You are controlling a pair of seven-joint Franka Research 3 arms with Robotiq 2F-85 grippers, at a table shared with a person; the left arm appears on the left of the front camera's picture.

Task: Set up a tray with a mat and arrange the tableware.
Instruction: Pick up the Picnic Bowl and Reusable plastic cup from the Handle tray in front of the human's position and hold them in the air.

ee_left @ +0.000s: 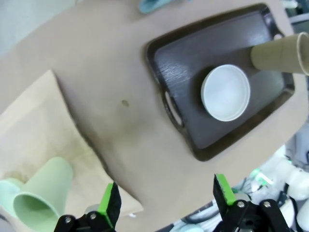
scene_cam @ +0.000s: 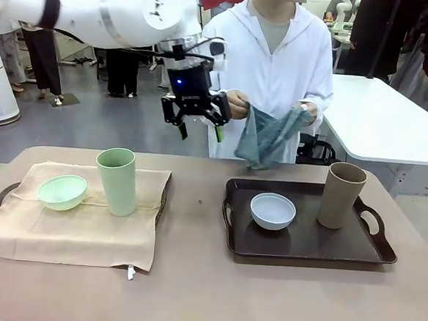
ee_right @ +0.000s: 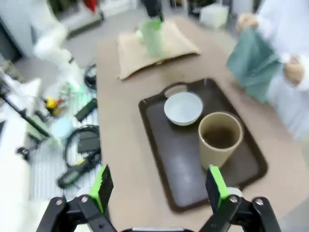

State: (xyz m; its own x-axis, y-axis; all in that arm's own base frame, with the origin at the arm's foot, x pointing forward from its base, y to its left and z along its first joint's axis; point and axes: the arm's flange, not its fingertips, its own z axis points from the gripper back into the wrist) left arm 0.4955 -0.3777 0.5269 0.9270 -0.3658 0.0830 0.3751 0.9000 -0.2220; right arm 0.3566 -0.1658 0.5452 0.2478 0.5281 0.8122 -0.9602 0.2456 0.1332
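On the dark tray point(scene_cam: 303, 247), white bowl point(scene_cam: 273, 211) beside tan tumbler point(scene_cam: 341, 195)

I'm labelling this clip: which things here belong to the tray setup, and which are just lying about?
Part of the job: dark tray, white bowl, tan tumbler, teal cloth in the person's hands, beige mat, mint bowl, green tumbler.
Lying about: black cables on the floor, white table behind.

My left arm point(scene_cam: 99, 13) reaches in high across the middle, wrist turned down. Left jaws spread wide, empty, green pads point(ee_left: 108, 203) well apart. Right jaws likewise – fingers point(ee_right: 215, 186) parted, gripping nothing.
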